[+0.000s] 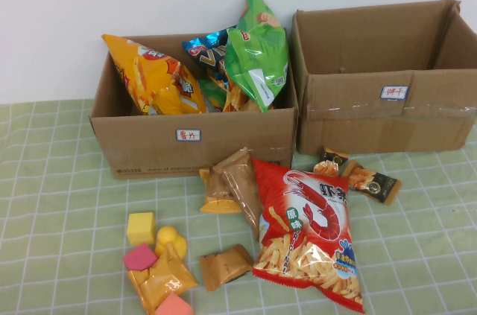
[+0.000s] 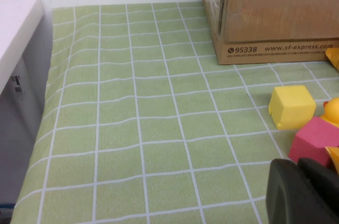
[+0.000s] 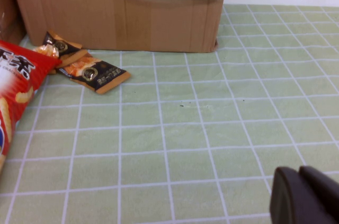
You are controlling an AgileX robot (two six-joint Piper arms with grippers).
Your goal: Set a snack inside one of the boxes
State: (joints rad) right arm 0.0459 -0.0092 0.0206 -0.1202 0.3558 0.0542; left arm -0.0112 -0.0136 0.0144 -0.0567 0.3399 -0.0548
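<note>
Left gripper (image 2: 304, 192): showing only as a dark tip at the edge of the left wrist view, hovering over the green checked tablecloth (image 2: 159, 128) near a yellow block (image 2: 292, 107) and a pink block (image 2: 316, 140); holding nothing visible; fingers fully shut. Not appearing in the high view.

Right gripper (image 3: 307, 195): likewise showing only as a dark tip in the right wrist view, hanging above bare cloth, well apart from the small dark-and-orange packets (image 3: 85, 68) lying in front of the right box (image 3: 122, 17); touching nothing; fingers fully shut.

Red shrimp-chip bag (image 1: 311, 229): lying flat on the cloth in front of the gap between the two boxes, long axis running roughly from the boxes toward the robot and leaning slightly to the right at the near end, printed face up.

Brown snack packet (image 1: 240, 185): resting just beside the red bag's left edge, partly under it.

Left box (image 1: 194, 144): standing open, holding an orange bag (image 1: 153, 77), a blue bag (image 1: 209, 51) and a green bag (image 1: 259, 51) sticking upright above the rim.

Right box: standing open beside it.
</note>
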